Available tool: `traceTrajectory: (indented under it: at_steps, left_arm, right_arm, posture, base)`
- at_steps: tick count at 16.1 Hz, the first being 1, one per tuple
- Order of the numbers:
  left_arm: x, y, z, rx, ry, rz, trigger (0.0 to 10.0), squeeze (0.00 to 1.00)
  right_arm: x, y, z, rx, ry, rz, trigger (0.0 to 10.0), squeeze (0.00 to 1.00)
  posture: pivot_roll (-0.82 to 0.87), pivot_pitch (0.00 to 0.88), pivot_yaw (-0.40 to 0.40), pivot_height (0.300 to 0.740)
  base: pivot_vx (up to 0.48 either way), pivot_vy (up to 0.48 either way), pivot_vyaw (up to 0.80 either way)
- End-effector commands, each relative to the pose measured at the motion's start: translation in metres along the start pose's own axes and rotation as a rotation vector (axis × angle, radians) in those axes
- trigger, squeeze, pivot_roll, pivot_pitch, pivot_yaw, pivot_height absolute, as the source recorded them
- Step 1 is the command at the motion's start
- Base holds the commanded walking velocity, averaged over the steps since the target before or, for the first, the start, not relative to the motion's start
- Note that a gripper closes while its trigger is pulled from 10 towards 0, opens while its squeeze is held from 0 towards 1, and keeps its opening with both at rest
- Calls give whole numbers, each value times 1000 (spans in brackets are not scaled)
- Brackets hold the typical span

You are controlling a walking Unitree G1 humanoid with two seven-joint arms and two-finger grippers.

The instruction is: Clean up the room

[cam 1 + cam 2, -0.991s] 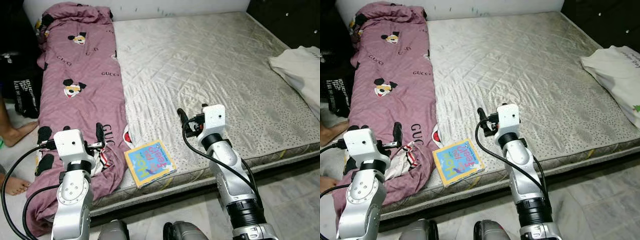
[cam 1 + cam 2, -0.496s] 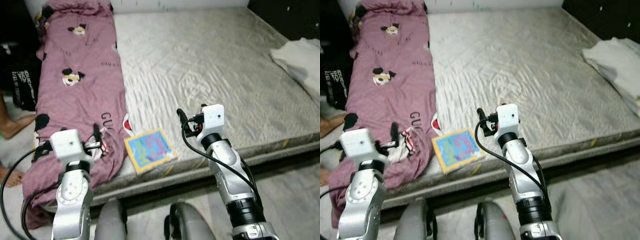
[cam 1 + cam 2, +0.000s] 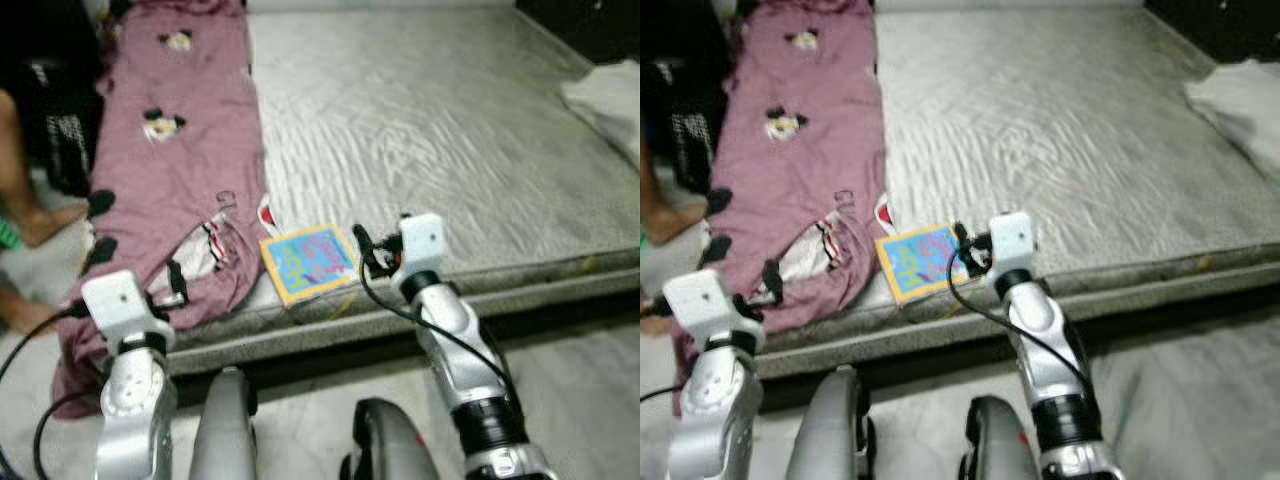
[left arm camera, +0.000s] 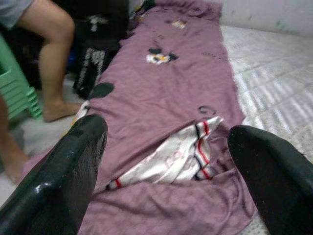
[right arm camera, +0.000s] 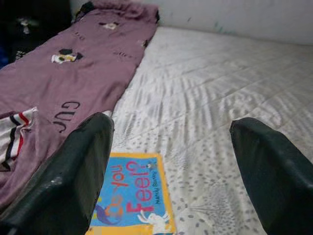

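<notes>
Purple blanket [image 3: 190,170] spread along bed [image 3: 450,150] | book [image 3: 308,262] laid at edge | left gripper [image 4: 171,166] released | right gripper [image 5: 171,166] released right of book

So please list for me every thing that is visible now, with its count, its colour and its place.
mattress: one, grey-white quilted, bare, in front of the robot
blanket: one, mauve with cartoon print, along the mattress's left side, hanging over its edge
book: one, blue with yellow border, flat near the mattress's front edge
white cloth: one, at the mattress's far right
person's leg: bare, on the floor at left
left gripper: jaws open, toward the blanket
right gripper: jaws open, to the right of the book
</notes>
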State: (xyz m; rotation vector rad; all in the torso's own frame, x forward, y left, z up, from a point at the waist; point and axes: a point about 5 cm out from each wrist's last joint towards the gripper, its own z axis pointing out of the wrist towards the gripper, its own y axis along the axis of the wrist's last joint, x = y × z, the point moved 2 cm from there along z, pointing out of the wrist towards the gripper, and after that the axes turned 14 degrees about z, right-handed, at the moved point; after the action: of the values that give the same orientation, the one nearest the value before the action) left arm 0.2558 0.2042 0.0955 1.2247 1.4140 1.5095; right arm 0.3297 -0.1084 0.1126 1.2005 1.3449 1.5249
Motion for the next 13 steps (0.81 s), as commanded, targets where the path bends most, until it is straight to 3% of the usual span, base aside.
traceTrajectory:
  at_steps: [1,4,9,13]
  left_arm:
    - [-1,7,2,-20,4,-6,10000,0]
    - [-2,7,3,-20,7,-11,10000,0]
    - [-9,9,7,-27,-4,-19,10000,0]
    - [-7,10,10,-35,10,-20,10000,0]
  right_arm:
    - [-1,3,2,-7,-5,-16,10000,0]
    - [-2,-1,3,19,-4,8,10000,0]
    - [-1,0,3,14,-2,12,10000,0]
    - [-2,0,2,20,-3,18,10000,0]
  posture:
    - [-71,130,-40,641]
    - [-71,127,-42,637]
    - [-74,141,-41,573]
    - [-76,140,-42,573]
  base:
    - [0,0,0]
    - [0,0,0]
    - [0,0,0]
    - [0,0,0]
